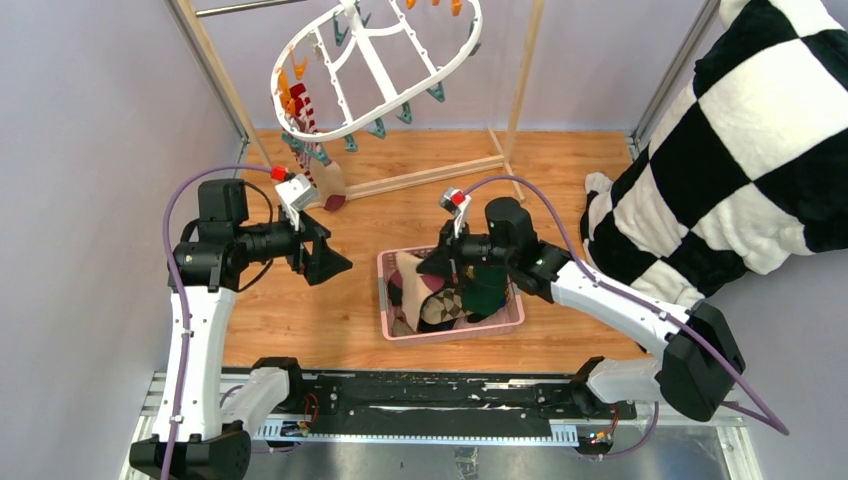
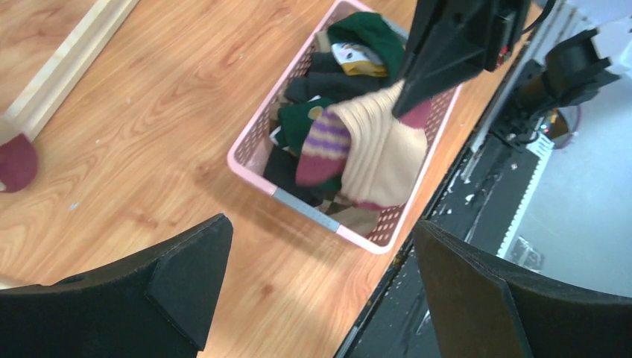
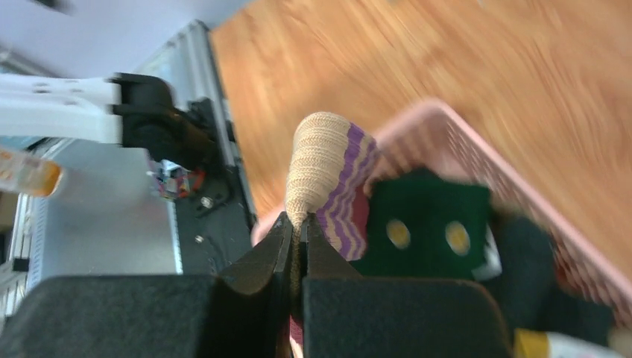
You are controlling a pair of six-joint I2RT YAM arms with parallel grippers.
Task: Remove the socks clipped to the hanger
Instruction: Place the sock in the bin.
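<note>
The right gripper (image 3: pixel 296 224) is clamped flat on a tan sock (image 3: pixel 320 149) with purple stripes. It holds the sock over the near left part of the pink basket (image 1: pixel 450 335). The sock's ribbed end curls out past the fingertips. The rest droops down onto the pile, so its long axis runs mostly up and down. A dark green sock (image 2: pixel 365 33) and other dark ones lie heaped in the basket. The basket's near rim sits just beside the black rail at the table's near edge.

The left gripper (image 2: pixel 320 224) is spread wide and holds nothing. It hovers left of the basket and points toward it, apart from the tan sock. Bare wood floor lies under it and on to the left wall.

Farther back, the white hanger (image 1: pixel 385 75) hangs inside the wooden rack (image 1: pixel 520 80), tilted with its left side low and its right side high. A red-and-white striped sock (image 1: pixel 303 108) is clipped at the low left rim and hangs straight down. Below it a maroon sock end (image 1: pixel 336 201) hangs above the floor beside the rack's base bar, far from both grippers. Open floor lies between the rack and the basket. A checkered cloth (image 1: pixel 740 140) fills the far right.
</note>
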